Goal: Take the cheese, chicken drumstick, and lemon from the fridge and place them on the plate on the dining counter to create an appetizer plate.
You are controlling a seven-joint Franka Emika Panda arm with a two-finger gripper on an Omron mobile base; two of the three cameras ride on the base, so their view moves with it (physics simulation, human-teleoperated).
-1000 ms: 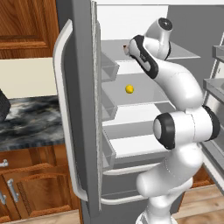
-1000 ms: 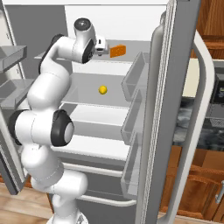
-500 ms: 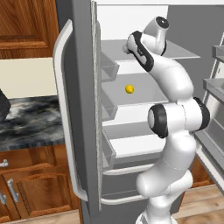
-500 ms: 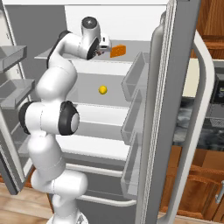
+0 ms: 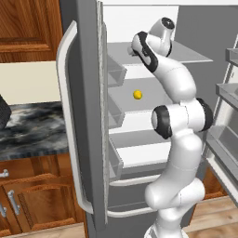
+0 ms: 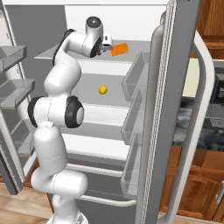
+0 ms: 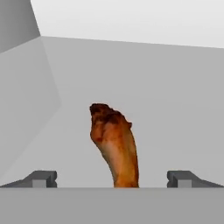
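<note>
You are looking at the gripper (image 7: 112, 179) spreading wide around the chicken drumstick (image 7: 114, 144) on the fridge (image 6: 175, 109) top shelf; its bone end is running out of sight below. The cheese (image 6: 119, 48) is lying beside the hand; the lemon (image 6: 103, 89) is sitting one shelf down.

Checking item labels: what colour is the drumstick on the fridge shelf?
Reddish-brown, darker and charred at the fat end; the chicken drumstick shows best in the hand view.

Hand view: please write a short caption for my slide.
Open gripper lined up on the chicken drumstick lying on the fridge shelf.
</note>
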